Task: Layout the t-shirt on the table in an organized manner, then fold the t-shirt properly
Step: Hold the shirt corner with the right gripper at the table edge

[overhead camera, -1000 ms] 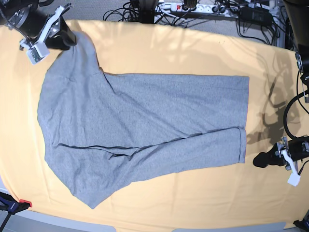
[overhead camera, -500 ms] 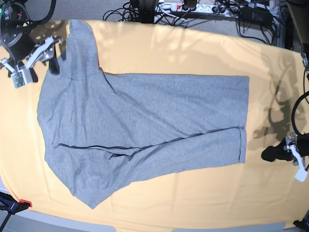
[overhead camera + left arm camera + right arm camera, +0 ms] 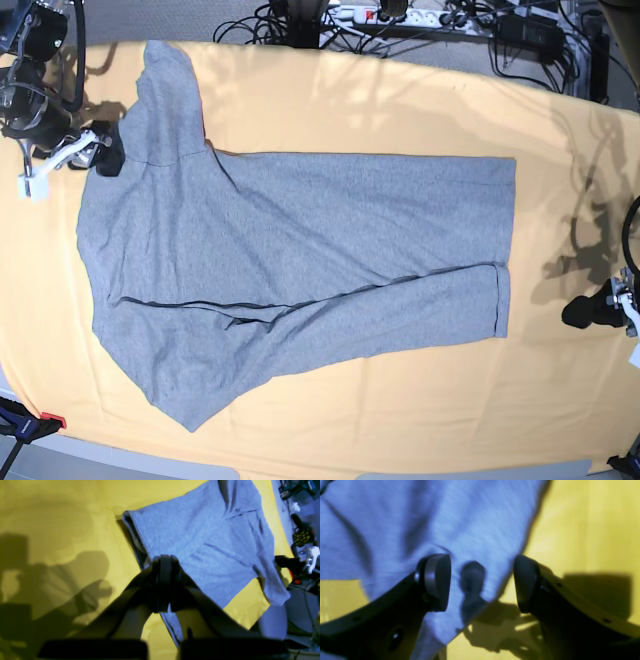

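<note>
Base view, upper left of frame: the right gripper (image 3: 100,155) is hovering at the shirt's (image 3: 300,260) left edge, just below the sleeve that is pointing toward the top of the frame. In the right wrist view the jaws are standing spread, one finger (image 3: 437,580) over grey cloth, the other over the shirt's edge and bare table (image 3: 590,530); nothing is lying between them.

Centre of frame: the shirt is lying flat on the table (image 3: 350,110), spreading from the left side to right of centre, plain grey side up. A dark seam line is running across its lower half, and a narrow fold is showing along its right edge.

Lower right of frame: the left gripper (image 3: 580,312) is sitting over bare table, well apart from the shirt's right edge. In the left wrist view its fingers (image 3: 163,580) are pressing together, holding nothing.
</note>
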You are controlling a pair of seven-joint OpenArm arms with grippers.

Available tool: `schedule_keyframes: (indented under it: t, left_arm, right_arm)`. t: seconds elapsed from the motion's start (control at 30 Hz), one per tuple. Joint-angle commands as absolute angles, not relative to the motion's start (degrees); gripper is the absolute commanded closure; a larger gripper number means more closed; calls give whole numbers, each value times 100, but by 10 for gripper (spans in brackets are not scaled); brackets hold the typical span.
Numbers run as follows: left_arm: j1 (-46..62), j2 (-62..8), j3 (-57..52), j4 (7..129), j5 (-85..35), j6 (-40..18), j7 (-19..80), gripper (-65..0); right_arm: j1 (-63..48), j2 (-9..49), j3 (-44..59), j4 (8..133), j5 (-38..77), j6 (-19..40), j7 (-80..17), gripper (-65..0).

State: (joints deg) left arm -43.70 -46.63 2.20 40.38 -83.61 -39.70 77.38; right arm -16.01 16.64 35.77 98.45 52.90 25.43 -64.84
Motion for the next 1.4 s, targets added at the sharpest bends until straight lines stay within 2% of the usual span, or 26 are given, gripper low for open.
schedule_keyframes:
  t: [0.0,0.4,0.67,0.73,0.87,1.07,1.37]
  left_arm:
    - [-4556,-4768,169,4112,-8500,-4000,7647,0]
    - [-4543,-4777,169,4112,-8500,-4000,7636,0]
    - [-4543,-4779,169,4112,-8500,-4000,7640,0]
    - [-4543,-4779,169,4112,-8500,-4000,7640,0]
    - [-4543,-4779,169,4112,-8500,-4000,7710,0]
    - [-4543,-4781,169,4115,-8500,-4000,8000,0]
    - [-4539,-4895,169,4128,-8500,-4000,8000,0]
  right_arm:
    - [-1540,1761,3610,9870,5415,2556,-6425,-402]
    - [-1629,1417,4239,9808,5140,2182,-6412,-402]
    - [-1737,1269,3850,9808,5885,2709,-6689,-393]
    - [-1747,1271,3686,9808,5817,2812,-6689,-311]
    - [-1739,1288,3701,9810,5833,3144,-6685,-3]
    - [-1649,1352,3756,9826,5848,3454,-6665,0]
    - [-1619,1352,3756,9900,5852,3481,-6665,0]
